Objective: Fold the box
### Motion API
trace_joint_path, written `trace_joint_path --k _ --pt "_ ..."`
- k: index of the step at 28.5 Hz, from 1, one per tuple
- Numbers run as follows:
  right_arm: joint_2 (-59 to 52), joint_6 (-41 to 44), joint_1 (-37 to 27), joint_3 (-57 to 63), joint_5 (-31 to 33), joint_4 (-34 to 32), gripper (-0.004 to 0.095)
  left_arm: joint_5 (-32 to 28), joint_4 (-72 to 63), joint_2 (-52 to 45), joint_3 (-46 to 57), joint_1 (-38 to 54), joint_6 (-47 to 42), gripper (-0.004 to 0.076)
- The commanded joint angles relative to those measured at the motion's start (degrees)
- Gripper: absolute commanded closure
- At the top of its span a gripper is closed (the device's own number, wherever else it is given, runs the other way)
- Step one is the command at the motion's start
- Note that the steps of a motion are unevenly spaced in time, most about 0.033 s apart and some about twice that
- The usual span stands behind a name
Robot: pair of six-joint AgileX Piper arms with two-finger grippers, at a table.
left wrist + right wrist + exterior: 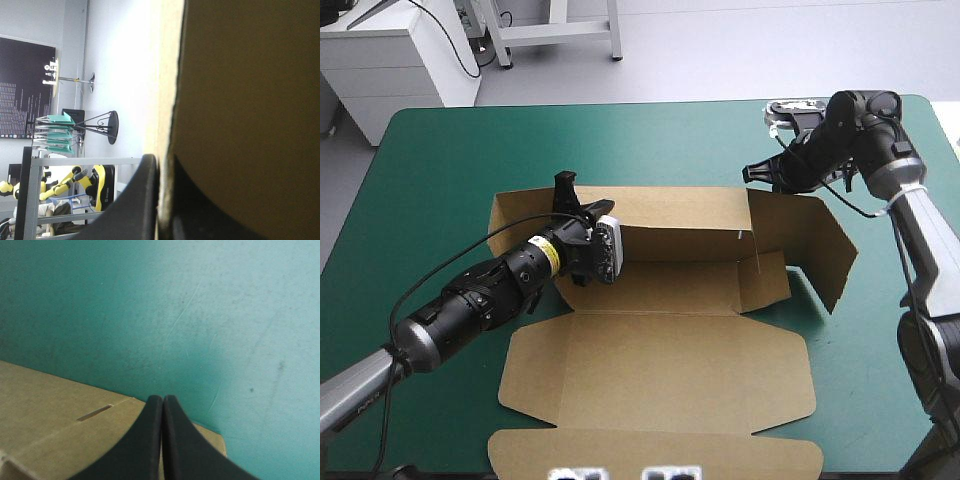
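The left claw (565, 188) is pinched on the top edge of the box (660, 365). It holds the long back wall, close to that wall's left end. In the left wrist view its black fingers (135, 200) are almost together, with the thin brown board (250, 100) between them. To the left of this claw and past it, the teal-green cover (440, 160) is bare all the way to the table's edges, so there is lots of room.

The box sits in the middle of the table, between the two claws. Its back wall stands up. The floor lies flat in front of the wall. The big lid lies flat too, and its end flap comes close to the table's near edge. On the right, a side flap stands up and leans out.

The right claw (755, 172) is squeezed closed, holding nothing. It is right at the top of that side flap, with brown board (50, 435) just under its tips (163, 399). Ahead of it there is only bare cover (210, 315).
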Motion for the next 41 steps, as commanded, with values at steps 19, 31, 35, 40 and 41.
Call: trace_joint_path --k 19,31,35,40,41 --pt "-13.96 -9.25 -0.28 10.28 1.19 6.91 0.0928 3.78 -0.94 -0.80 -1.29 0.43 -2.92 0.0732" --pt "-14.77 -7.75 -0.28 14.23 1.19 3.14 0.0928 3.66 -0.23 -0.80 -4.37 5.05 -12.35 0.0732" --pt "-14.89 -10.52 -0.18 14.23 1.19 10.84 0.0928 3.11 -0.23 -0.80 -4.37 5.05 -12.35 0.0732" --pt "-14.89 -12.52 1.54 14.23 1.09 15.83 0.0928 3.11 -0.23 -0.80 -4.37 5.05 -12.09 0.0732" --pt "-14.89 -13.03 1.77 14.23 1.09 16.15 0.0928 2.96 -0.23 -0.80 -4.37 5.05 -12.09 0.0732"
